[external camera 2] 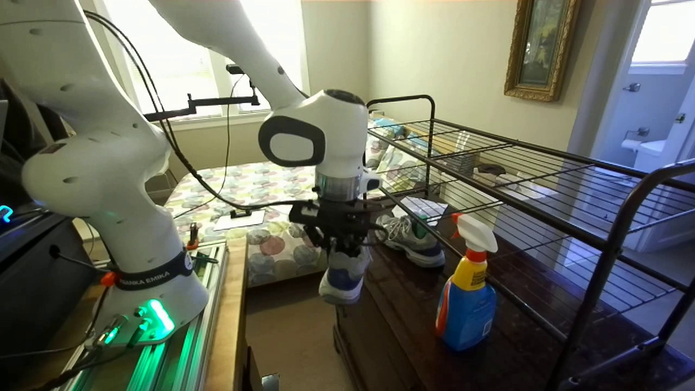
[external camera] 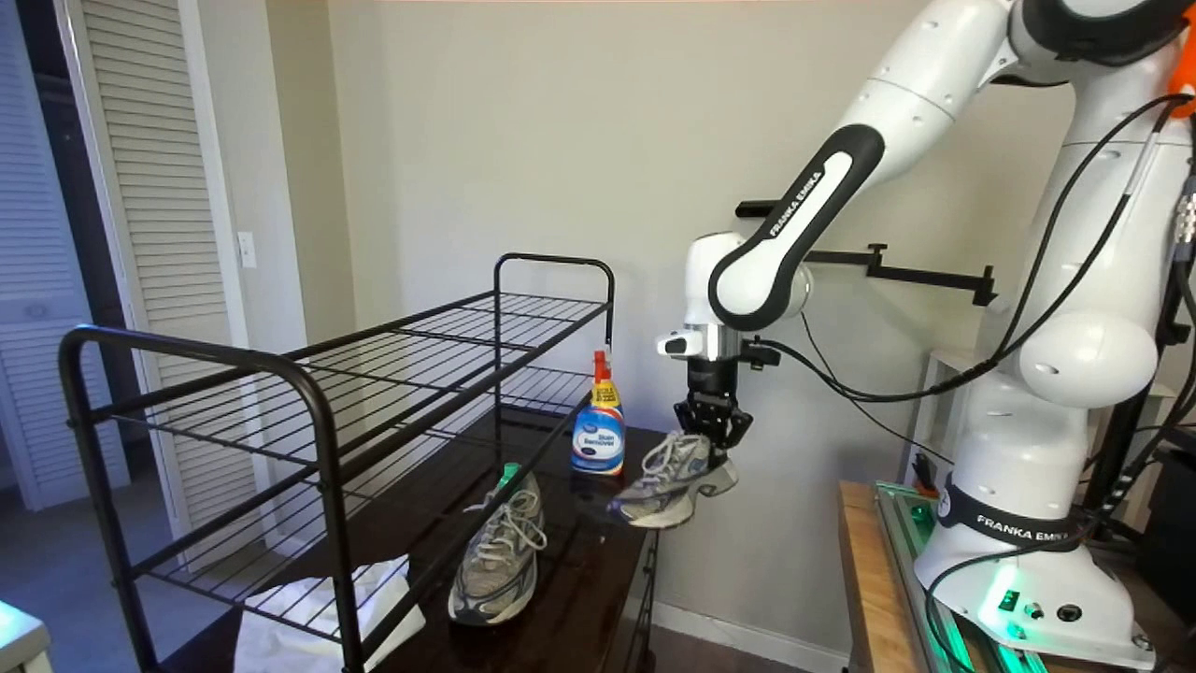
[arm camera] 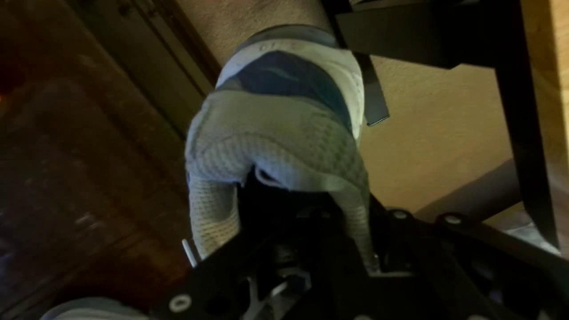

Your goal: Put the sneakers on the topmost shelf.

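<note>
Arm (external camera: 911, 89) stretched out, base glowing green, wrist pointing down at the edge of the tabletop (external camera: 581, 572). Tabletop: dark brown, glossy. Black tube-frame rack (external camera: 325, 449) stands on it. Topmost shelf (external camera: 374, 378): thin black wire tier across the top of the rack. White sheet (external camera: 308, 603), cloth or paper unclear, lies partly under one end of the rack. Held sneaker (external camera: 665, 481): hanging at the tabletop edge, below shelf level, heel out over the floor (arm camera: 435, 142) in the wrist view; can't tell if the toe clears the tabletop. Loose sneaker (external camera: 500, 565): sole down on the tabletop, between sheet and spray bottle (external camera 2: 466, 309); can't tell if its heel reaches under the rack. Spray bottle: blue body, red-and-white trigger, upright just beside the rack in both exterior views. Gripper (external camera: 715, 447): clamped on the held sneaker at its collar. Finger spread can't be read, shoe and gripper body hide it.
</note>
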Controlling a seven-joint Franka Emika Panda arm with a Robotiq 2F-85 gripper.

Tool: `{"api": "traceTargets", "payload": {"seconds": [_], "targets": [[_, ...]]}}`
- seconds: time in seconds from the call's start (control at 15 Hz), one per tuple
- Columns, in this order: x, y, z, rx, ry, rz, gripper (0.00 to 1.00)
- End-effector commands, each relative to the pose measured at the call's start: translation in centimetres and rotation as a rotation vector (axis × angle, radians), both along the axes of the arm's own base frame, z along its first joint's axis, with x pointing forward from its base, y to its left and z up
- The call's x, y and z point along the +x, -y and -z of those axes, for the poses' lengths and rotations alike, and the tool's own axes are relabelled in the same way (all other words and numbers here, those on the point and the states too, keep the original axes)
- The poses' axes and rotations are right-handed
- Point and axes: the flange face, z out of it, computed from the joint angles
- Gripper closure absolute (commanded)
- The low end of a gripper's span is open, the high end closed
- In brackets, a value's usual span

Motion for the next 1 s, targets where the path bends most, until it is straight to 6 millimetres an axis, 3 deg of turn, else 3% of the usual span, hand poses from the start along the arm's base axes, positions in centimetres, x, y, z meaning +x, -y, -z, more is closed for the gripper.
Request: {"api": "traceTargets", "payload": {"seconds": [0.0,0.07,0.2,0.33,0.4,0.53,0.67,0.73,0.93], "targets": [[0.7,-1.0,-8.1,0.016,0.14,0.133,0.97],[-0.9,-1.5,-8.5,0.007,0.178,0.173,0.97],[0.2,-1.9,-13.4,-0.014,0.235,0.266,0.97],[-1.8,-2.8,-15.9,-0.055,0.229,0.304,0.97],[0.5,-1.9,-12.7,-0.027,0.21,0.256,0.89],[-0.7,-2.5,-14.9,-0.037,0.217,0.285,0.89],[-1.3,-2.6,-15.6,-0.038,0.224,0.295,0.89],[-1.3,-2.6,-15.6,-0.038,0.224,0.296,0.97],[0.0,-2.3,-17.8,-0.098,0.39,0.37,0.97]]}}
